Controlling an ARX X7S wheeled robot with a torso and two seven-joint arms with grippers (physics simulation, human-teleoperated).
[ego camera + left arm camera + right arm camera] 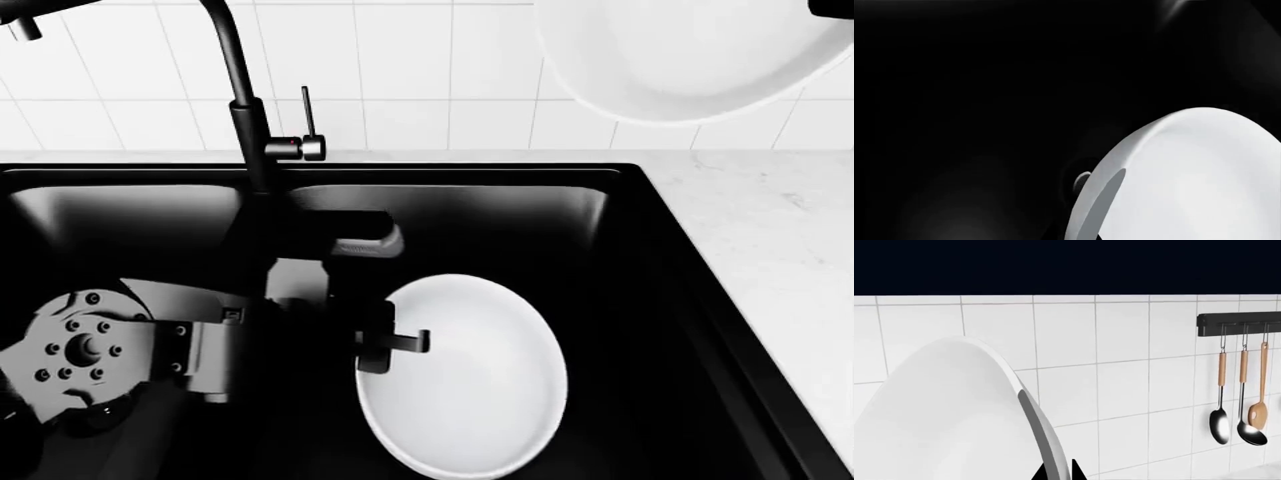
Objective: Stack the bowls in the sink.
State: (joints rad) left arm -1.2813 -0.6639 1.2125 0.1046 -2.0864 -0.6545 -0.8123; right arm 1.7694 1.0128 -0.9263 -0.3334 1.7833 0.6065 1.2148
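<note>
**newbie:** so where are the bowls right now?

**me:** One bowl (467,385) sits in the sink (627,260), lower middle of the head view, tipped a little. My left hand (390,345) is on its left rim, one finger inside and one outside, pinched onto it. The other bowl (694,55) is up in the air at the upper right, in front of the wall tiles (400,60). My right hand (1057,472) has its rim nipped between the fingertips, at the bottom edge of the right wrist view.

**newbie:** tips for the stack?

**me:** My guess: let the sink bowl settle flat first. Then bring the raised bowl over its center, level it out, and lower it slowly. Watch the faucet (247,110) at the upper left. Only let go once it's nested.
</note>
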